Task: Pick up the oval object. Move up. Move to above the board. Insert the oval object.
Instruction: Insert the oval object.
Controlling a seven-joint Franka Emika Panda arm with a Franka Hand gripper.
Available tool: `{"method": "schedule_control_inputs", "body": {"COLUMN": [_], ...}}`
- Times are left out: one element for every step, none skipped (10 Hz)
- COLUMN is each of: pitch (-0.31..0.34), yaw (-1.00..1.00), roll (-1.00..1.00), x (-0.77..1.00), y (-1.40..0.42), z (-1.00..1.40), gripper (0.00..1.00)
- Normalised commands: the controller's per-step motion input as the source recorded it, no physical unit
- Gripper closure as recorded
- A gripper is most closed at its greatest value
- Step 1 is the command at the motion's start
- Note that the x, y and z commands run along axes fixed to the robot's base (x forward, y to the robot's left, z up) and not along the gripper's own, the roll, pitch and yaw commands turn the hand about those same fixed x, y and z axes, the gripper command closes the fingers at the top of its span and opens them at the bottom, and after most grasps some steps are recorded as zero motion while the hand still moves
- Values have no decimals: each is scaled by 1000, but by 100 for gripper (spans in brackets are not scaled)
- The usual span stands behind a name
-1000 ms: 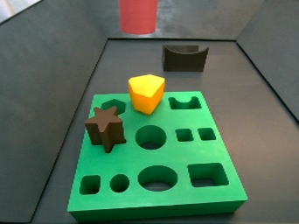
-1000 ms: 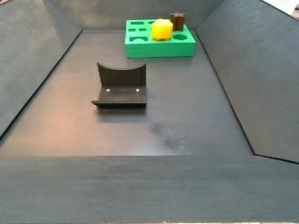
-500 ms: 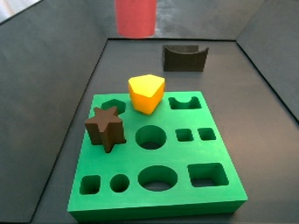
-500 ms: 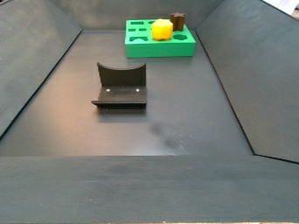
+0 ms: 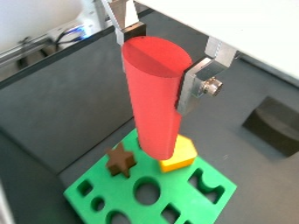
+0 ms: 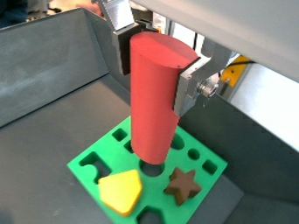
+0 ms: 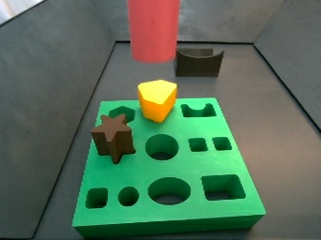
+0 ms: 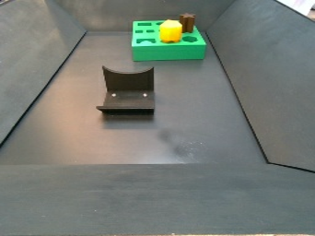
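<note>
My gripper (image 5: 160, 59) is shut on the oval object (image 5: 156, 105), a tall red peg, and holds it upright high over the board (image 5: 84, 187), a green slab with cut-out holes. Both wrist views show the silver fingers (image 6: 193, 83) clamped on the peg's upper part (image 6: 156, 101), with its lower end over the board's middle (image 6: 117, 153). In a side view only the peg (image 7: 153, 28) shows, hanging above the far end of the board (image 7: 126, 173); the gripper is out of frame there. The peg is out of sight in the side view that shows the board (image 8: 172, 53) far away.
A yellow-orange block (image 7: 156, 99) and a dark brown star block (image 7: 113, 136) stand on top of the board. The dark fixture (image 7: 198, 61) stands on the floor beyond the board and also shows in a side view (image 8: 127, 89). Grey walls enclose the floor.
The red peg has come lower in the side view and more of its length shows. The board and the blocks have not moved.
</note>
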Motion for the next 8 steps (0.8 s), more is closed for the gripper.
{"method": "schedule_control_inputs", "body": {"pitch": [-40, -69, -74, -67, -51, -39, -43, -31], "yaw": [297, 223, 171, 151, 74, 71, 94, 71], "roll": [87, 110, 114, 160, 116, 84, 77, 16], "x": [57, 0, 0, 0, 0, 0, 3, 9], "y": [-594, -657, -686, -760, -734, -663, -626, -580], "z": [-300, -317, -243, -226, -186, -163, -200, -137], "gripper": [100, 100, 100, 100, 100, 100, 100, 100]}}
